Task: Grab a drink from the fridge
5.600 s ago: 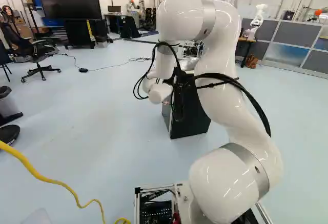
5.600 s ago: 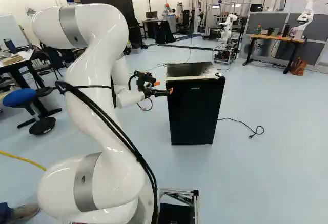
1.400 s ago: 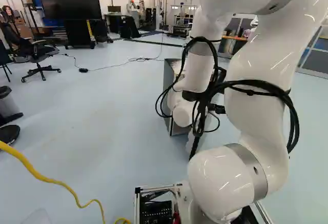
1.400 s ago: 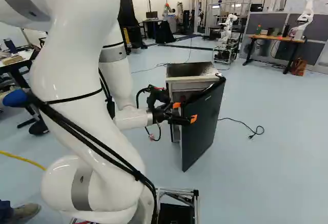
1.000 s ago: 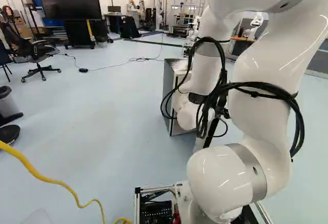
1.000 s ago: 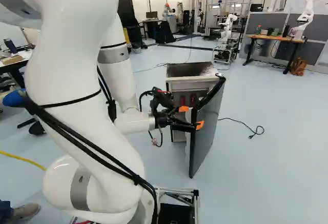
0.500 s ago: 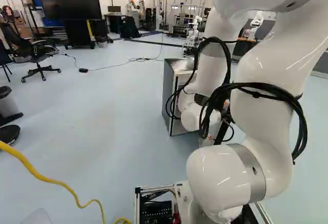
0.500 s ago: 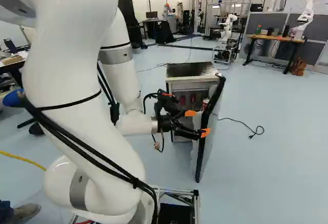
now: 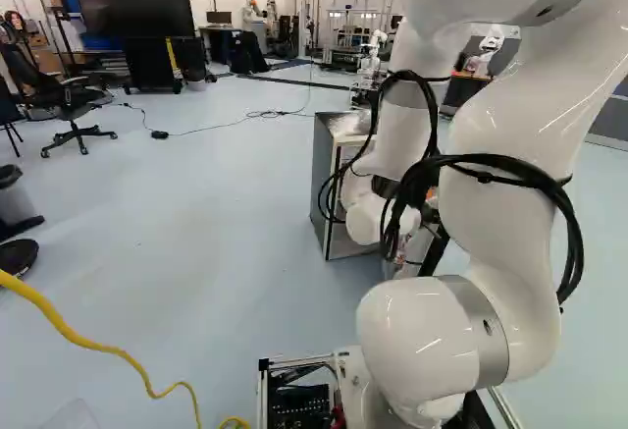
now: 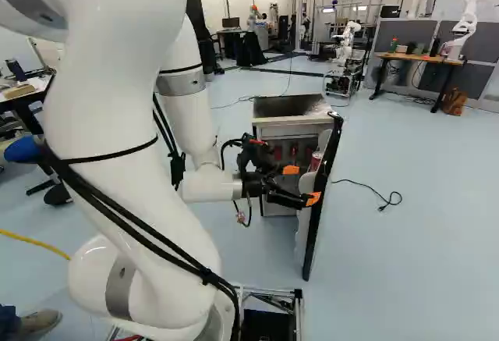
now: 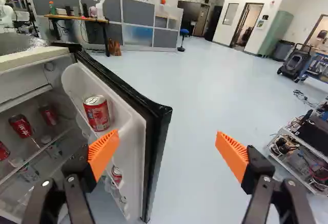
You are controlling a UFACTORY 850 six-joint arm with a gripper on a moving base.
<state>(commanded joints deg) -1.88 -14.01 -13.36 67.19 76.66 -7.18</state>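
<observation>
Standing open, a boxy, cream-edged fridge shows me red metal cans inside, then a red drink can upright in its black-edged white door; a black, orange-padded gripper gapes alongside, empty. Opening looks done; grabbing and lifting out remain.

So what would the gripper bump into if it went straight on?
Probably the open fridge door: its black edge shows ahead of the gripper, between its open fingers, though I can't tell how close.
</observation>
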